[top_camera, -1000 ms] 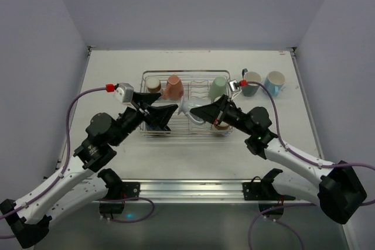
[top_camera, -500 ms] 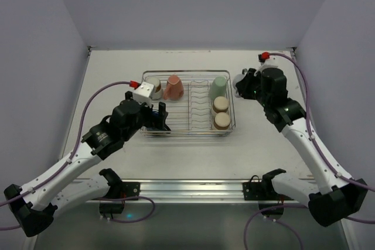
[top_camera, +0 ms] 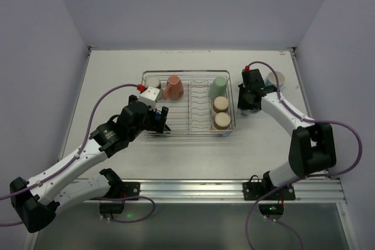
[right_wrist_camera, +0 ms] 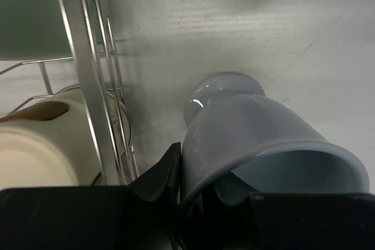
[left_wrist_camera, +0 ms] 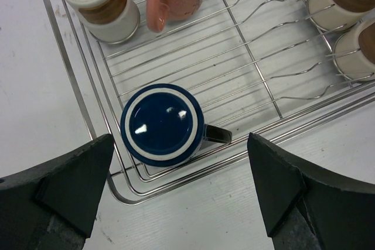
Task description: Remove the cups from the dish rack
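Two grippers at the dish rack (top_camera: pixel 193 103).
Left gripper (left_wrist_camera: pixel 179 139) points aslant, spread wide over the navy cup (left_wrist_camera: pixel 162 123) in its near-left corner; right gripper (right_wrist_camera: pixel 196 182), beside the rack, pinches the grey-white cup (right_wrist_camera: pixel 258 127) by its rim.

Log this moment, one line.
left jaws open above navy handled mug in chrome wire dish rack | right jaws shut on grey-white cup beside rack
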You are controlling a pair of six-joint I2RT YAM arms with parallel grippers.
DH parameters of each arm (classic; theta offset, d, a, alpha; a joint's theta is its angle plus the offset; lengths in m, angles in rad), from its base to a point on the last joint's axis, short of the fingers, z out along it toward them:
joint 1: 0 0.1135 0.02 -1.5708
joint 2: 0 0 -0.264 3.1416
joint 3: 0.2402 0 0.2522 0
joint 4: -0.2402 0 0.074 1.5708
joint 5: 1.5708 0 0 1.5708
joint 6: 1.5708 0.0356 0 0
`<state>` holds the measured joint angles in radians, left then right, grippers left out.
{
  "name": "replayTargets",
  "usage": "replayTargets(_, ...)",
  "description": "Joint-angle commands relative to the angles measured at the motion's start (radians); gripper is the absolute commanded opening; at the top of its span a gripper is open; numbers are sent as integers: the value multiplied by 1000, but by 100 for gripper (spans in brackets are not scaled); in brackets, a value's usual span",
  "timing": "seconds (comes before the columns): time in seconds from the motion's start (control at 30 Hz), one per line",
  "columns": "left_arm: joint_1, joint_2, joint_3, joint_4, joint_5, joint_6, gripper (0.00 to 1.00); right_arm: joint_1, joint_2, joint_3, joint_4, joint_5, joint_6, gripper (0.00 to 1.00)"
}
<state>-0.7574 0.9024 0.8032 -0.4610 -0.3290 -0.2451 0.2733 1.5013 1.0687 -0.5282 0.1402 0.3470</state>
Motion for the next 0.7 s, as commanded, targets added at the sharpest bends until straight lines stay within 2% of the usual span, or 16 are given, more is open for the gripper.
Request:
replayTargets(0.0,1,7,-7,-8,10,21,100,-6,42,42,56,22,-14,0)
replayTargets(0.17,1,9,-7,-4,15,20,100,-6,82,40,59,36,-8,0)
replayTargets(0.27,1,18,-7,-5,10,20,100,-6,80,40,53,53,-8,12)
replayTargets(0.3,1,24,-6,-5,7,18,100,-6,80,40,48,55,-8,24)
replayTargets(0.53,1,39,-4,-8,-10,17,100,-5,16,28,56,61,-6,59)
replayTargets(0.67,1,41,-1,-11,-31,12,100,1,-81,2,72,61,12,64)
